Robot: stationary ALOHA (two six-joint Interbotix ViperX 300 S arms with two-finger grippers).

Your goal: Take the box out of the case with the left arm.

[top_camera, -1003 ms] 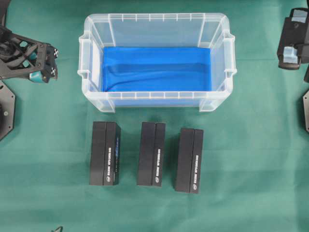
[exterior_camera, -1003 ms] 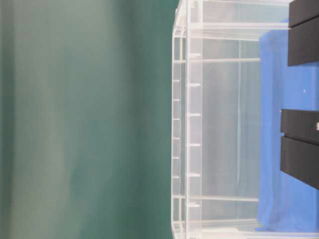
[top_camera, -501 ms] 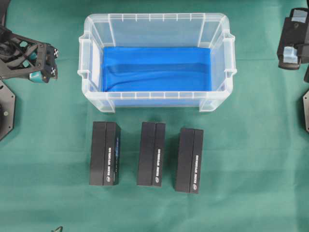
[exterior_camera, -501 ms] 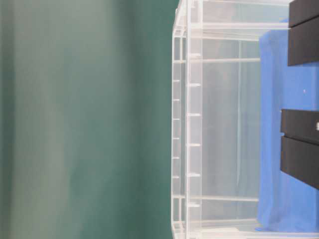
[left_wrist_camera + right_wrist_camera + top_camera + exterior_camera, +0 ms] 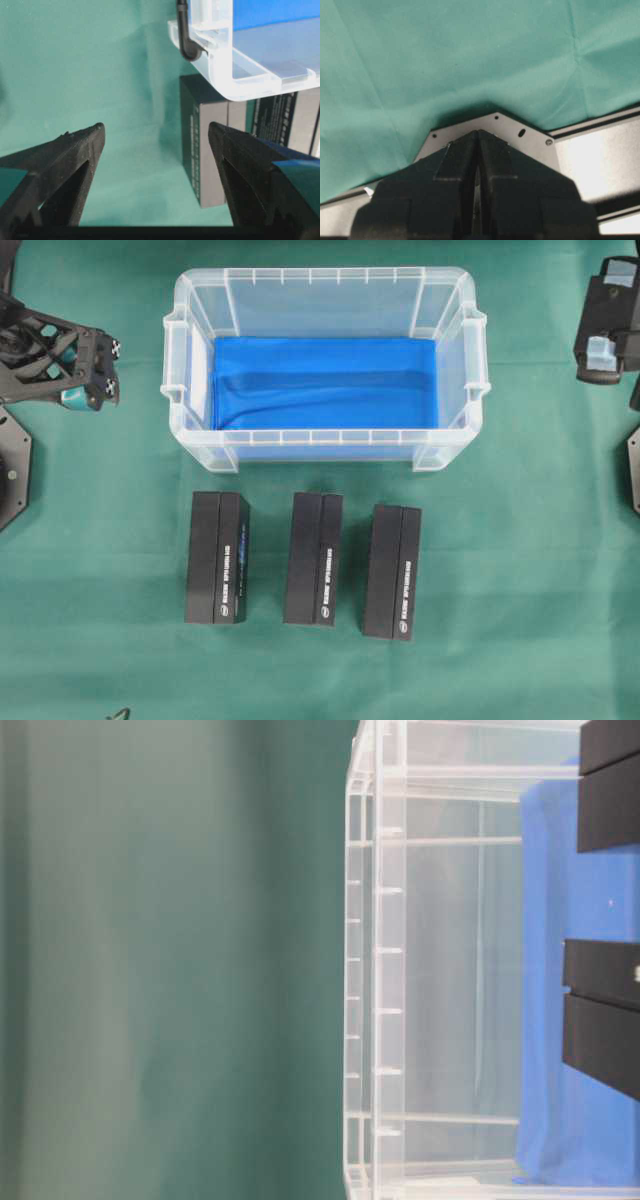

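Clear plastic case (image 5: 325, 455) on green cloth (image 5: 520, 570), blue lining (image 5: 325, 380) bare inside. Three black boxes (image 5: 314, 558) in a row just in front of it. Left gripper (image 5: 88, 375) at left edge, well apart; right gripper (image 5: 606, 325) at far right.

- The three black rectangular boxes (image 5: 217, 558) (image 5: 313, 559) (image 5: 392, 572) lying in a row on the green cloth each carry a strip of small white print along one long face; in the overhead view it is too small to read.
- In the left wrist view, the nearest black box (image 5: 210, 150) shows lines of fine white print on its side faces, also too small and blurred to make out.
- No other text, brand, number or sign is legible anywhere.
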